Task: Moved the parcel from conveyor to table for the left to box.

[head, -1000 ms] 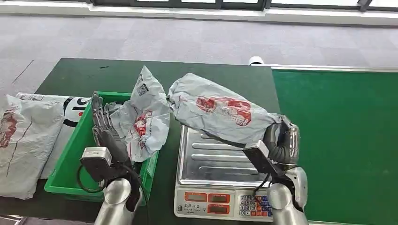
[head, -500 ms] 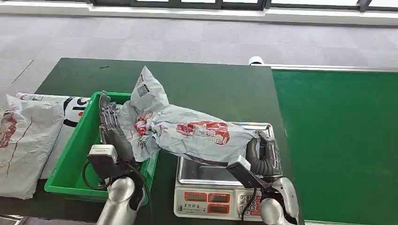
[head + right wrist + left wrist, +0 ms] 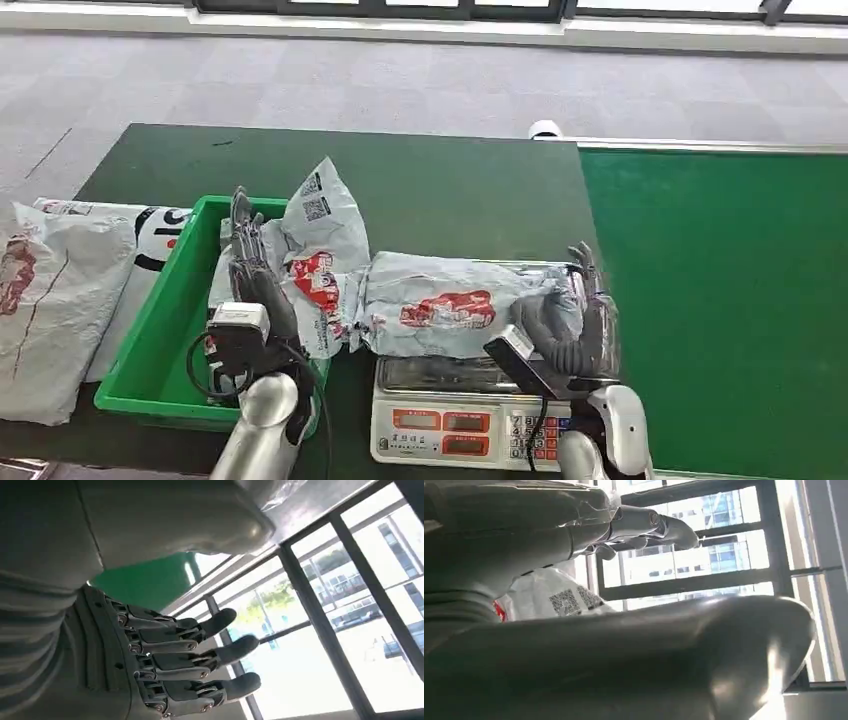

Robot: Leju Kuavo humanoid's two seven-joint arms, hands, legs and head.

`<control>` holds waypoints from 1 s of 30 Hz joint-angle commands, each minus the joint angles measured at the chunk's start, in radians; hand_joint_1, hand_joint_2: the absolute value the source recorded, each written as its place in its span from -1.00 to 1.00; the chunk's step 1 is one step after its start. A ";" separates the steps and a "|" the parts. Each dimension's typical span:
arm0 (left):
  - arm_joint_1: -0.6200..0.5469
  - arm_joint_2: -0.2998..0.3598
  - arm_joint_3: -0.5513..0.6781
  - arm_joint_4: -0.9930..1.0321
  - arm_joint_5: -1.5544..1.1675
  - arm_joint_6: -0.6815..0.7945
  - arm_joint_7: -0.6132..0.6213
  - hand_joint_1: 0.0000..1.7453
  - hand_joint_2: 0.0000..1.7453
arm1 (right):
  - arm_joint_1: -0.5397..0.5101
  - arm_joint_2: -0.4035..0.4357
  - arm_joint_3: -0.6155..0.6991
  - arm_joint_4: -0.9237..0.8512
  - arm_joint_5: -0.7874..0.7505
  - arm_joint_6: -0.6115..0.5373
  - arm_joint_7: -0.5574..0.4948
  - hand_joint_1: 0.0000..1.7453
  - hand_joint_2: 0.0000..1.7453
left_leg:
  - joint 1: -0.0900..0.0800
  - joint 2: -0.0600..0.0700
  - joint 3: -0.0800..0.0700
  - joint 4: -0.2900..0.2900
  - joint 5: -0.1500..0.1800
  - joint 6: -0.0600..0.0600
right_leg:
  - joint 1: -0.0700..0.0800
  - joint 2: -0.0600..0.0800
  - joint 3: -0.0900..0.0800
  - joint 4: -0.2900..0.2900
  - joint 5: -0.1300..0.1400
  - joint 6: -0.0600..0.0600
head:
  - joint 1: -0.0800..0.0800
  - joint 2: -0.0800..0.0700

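Right hand enters with fingers stretched out and apart, holding nothing. Thick grey thumb lies across the frame. Green conveyor belt strip between thumb and fingers. Crinkled parcel wrap past thumb tip. Window frames beyond, bright buildings outside.

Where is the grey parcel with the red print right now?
In the head view the parcel lies on the scale, between the green bin and the open right hand.
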State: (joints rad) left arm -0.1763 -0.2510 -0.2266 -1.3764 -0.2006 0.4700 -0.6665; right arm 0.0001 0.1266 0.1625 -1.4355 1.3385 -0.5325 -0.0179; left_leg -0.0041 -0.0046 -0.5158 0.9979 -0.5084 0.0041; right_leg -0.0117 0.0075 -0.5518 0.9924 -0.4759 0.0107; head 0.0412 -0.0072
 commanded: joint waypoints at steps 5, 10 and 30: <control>-0.003 0.012 -0.041 0.008 -0.085 0.072 0.048 -1.00 -1.00 | -0.026 -0.020 -0.027 -0.012 0.043 0.005 0.015 -1.00 1.00 | 0.001 0.000 0.001 -0.003 0.001 -0.001 | 0.001 -0.001 0.001 -0.003 0.001 -0.001 | 0.000 0.000; -0.003 0.012 -0.063 0.013 -0.138 0.108 0.053 -1.00 -1.00 | -0.017 -0.019 -0.027 -0.038 0.040 -0.001 0.015 -1.00 1.00 | 0.001 -0.001 0.001 -0.003 0.001 -0.001 | 0.001 -0.002 0.002 -0.004 0.001 0.000 | 0.000 0.000; -0.371 0.014 -0.418 0.574 -0.877 -0.258 0.313 -1.00 1.00 | 0.006 0.010 -0.017 -0.210 -0.160 0.011 -0.179 -1.00 1.00 | 0.000 -0.002 0.001 -0.001 0.001 -0.001 | 0.000 -0.002 0.001 -0.001 0.002 0.000 | 0.000 0.000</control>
State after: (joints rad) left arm -0.4198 -0.2414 -0.5447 -1.0351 -1.0929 0.2804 -0.3475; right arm 0.0446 0.1266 0.1621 -1.6583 1.1940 -0.5226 -0.1823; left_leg -0.0045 -0.0048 -0.5154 0.9983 -0.5082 0.0041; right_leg -0.0122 0.0075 -0.5518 0.9924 -0.4745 0.0111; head 0.0412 -0.0073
